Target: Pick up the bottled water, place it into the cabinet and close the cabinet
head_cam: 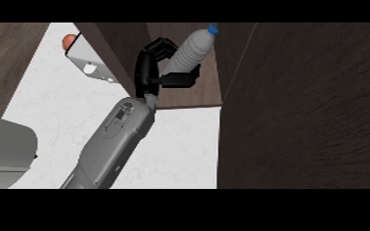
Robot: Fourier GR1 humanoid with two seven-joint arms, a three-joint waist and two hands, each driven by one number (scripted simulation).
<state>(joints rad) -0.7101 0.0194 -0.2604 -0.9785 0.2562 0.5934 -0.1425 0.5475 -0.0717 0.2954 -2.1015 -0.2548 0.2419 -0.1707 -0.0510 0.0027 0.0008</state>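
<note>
Across the right of the head view stands the largest thing, a dark brown wooden cabinet door (296,107), swung open and seen edge-on so that its broad face fills that side. Beside it, toward the top middle, lies the open dark brown wooden cabinet (195,95), its floor and side walls showing around the bottle. Below and to the left spreads the white marbled counter top (57,103), with a strip of dark brown wall panel (18,54) along the upper left edge. From the lower edge rises one grey forearm (115,142), slanting up toward the cabinet's opening; which arm it is cannot be told for certain, though it reads as the left one. A grey rounded object (16,151) sits at the left edge, cut off by the frame. On the counter near the cabinet's left wall lies a white box-like item (90,61) with an orange-red round thing (69,40) just beyond it. At the forearm's end the black left hand (155,73) has its fingers and thumb curled round the clear ribbed plastic water bottle (189,51), clamped on its lower part. The bottle is tilted, inside the cabinet's opening, its small blue cap (212,29) pointing up and to the right.
</note>
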